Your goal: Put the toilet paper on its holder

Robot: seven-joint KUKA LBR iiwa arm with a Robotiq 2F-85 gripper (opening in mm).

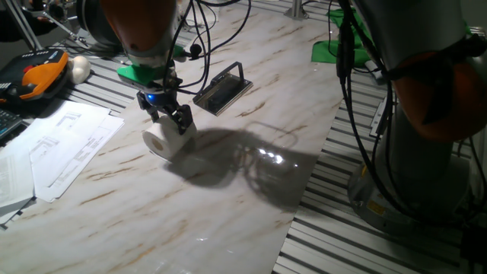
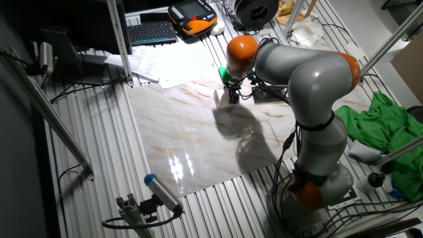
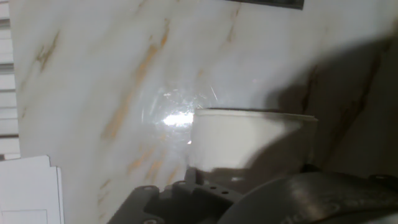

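Note:
The toilet paper (image 1: 165,141) is a white roll that lies on the marble tabletop (image 1: 228,183), left of the middle. My gripper (image 1: 170,120) is right over its upper rear side, with the jaws spread apart and the fingertips (image 1: 183,122) at the roll's top. In the hand view the toilet paper (image 3: 249,140) sits just ahead of the dark gripper body. In the other fixed view the toilet paper (image 2: 223,99) is under my gripper (image 2: 231,94). The holder (image 1: 223,92), a dark flat base with a thin bar, stands behind and to the right of the roll.
Loose papers (image 1: 61,144) lie at the left edge. A small white ball (image 1: 79,68) and an orange-and-black hand controller (image 1: 38,76) lie at the far left. Green cloth (image 1: 335,47) lies at the far right. Cables hang from the arm above the holder.

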